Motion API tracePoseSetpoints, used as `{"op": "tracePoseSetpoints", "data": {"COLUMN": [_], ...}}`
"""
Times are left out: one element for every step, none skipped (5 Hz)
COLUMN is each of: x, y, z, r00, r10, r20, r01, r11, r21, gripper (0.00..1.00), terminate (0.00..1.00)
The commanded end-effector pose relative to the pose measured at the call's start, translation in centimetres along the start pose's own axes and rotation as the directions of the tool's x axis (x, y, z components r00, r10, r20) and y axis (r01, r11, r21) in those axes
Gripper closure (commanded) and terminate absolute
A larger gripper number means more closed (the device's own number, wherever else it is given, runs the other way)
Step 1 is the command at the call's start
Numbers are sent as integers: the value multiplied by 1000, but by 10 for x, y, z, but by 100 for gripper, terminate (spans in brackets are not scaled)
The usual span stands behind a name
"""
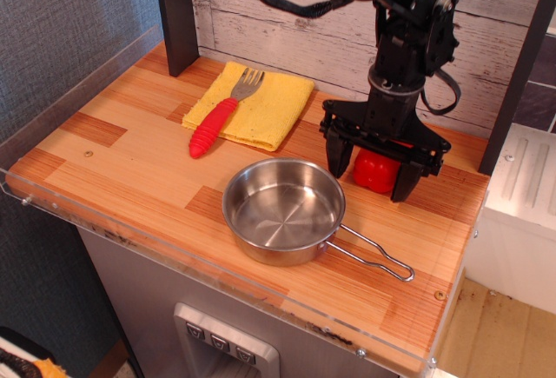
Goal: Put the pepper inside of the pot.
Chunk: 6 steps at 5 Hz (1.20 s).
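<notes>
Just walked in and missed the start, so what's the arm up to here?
The gripper is down over the red pepper at the back right of the wooden counter, its open fingers straddling it but not yet closed. The pot sits empty just in front. A red-handled fork lies on a yellow cloth to the left, untouched.

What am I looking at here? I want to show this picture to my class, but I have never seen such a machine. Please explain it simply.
One camera looks down at a wooden counter from the front. The black machine is a robot arm; its gripper is a two-fingered claw. The claw is lowered with its fingers spread either side of a red toy pepper, not yet closed on it. In front sits an empty steel pot with a wire handle. At the back, a red-handled fork lies on a yellow cloth. Nothing is held yet.
</notes>
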<state>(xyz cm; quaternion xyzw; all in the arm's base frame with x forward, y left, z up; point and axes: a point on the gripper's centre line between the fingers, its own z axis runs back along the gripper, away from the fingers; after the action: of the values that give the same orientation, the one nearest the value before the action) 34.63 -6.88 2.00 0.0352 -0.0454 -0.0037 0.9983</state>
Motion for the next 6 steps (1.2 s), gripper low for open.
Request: {"op": "tracePoseSetpoints", "data": {"x": [7, 7, -2, -26, -54, -69], "y": [-4, 4, 21, 44, 61, 63], "z": [23, 47, 88, 105, 95, 77], "r00": [995, 989, 971, 967, 978, 980], "r10": [-57, -83, -113, -151, -171, -188], "r20": [77, 121, 209, 204, 119, 62], "r01": [59, 90, 136, 179, 188, 197], "r11": [998, 995, 986, 975, 971, 963], "r21": [-23, -53, -95, -129, -150, -182], "gripper": [100, 100, 100, 100, 100, 100], "terminate": [0, 0, 0, 0, 0, 0]}}
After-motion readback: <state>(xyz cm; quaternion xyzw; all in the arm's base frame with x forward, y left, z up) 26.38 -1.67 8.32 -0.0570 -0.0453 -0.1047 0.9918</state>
